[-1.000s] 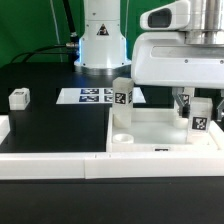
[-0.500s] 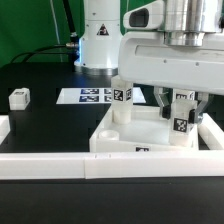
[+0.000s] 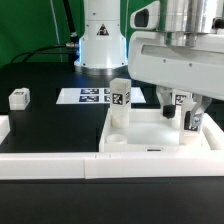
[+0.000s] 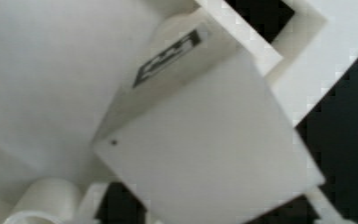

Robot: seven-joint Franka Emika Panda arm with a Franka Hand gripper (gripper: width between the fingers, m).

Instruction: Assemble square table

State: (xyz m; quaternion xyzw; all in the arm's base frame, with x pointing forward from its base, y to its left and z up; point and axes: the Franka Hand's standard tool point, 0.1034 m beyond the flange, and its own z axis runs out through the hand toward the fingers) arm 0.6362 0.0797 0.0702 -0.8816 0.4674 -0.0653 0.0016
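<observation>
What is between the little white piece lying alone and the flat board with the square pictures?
Nothing: in the exterior view only bare black table separates the loose leg from the marker board.

From my remote seat I see the arm's base (image 3: 100, 35) as a glossy white, rounded column with strips of blue light up its sides and a dark band beneath. Black cables (image 3: 66, 25) trail behind it. The wrist housing (image 3: 172, 50) is a boxy white shell topped by a ribbed grey metal cylinder, with pale grey fingers (image 3: 181, 100) below it.
</observation>
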